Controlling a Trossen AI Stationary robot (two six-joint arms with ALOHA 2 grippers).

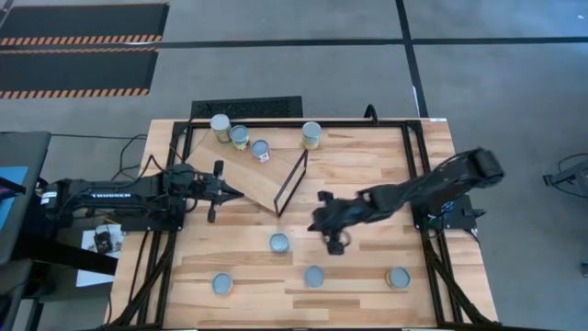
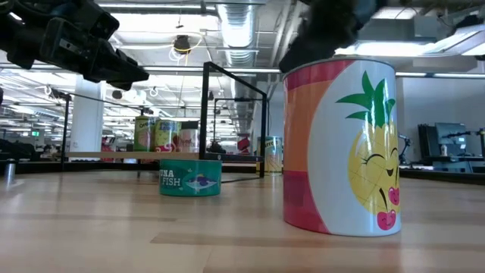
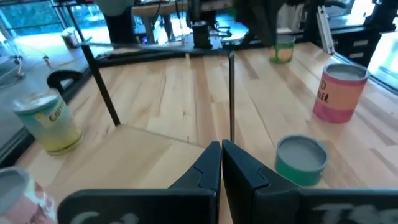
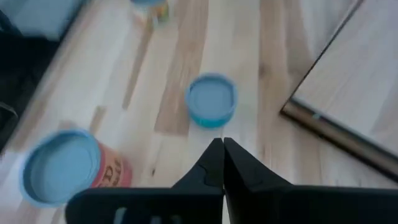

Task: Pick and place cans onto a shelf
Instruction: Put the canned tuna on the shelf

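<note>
Your right gripper (image 1: 329,223), fingers pinched together and empty, is well clear of the flat teal tuna can (image 1: 279,243)

The light plywood shelf board (image 1: 259,175) with its thin black metal frame (image 1: 294,182) is lying tilted on the bench. Three silver-topped tins are standing upright along the board's far edge: a yellow-green one (image 1: 220,127), another yellow-green one (image 1: 240,137) and a pink-red one (image 1: 261,151). A fourth yellow-green tin (image 1: 311,135) is standing beyond the frame. On the frame's near side, a short teal tuna tin (image 1: 279,243) is sitting closest, with three more tins (image 1: 221,283) (image 1: 314,276) (image 1: 398,277) standing farther out.
</note>
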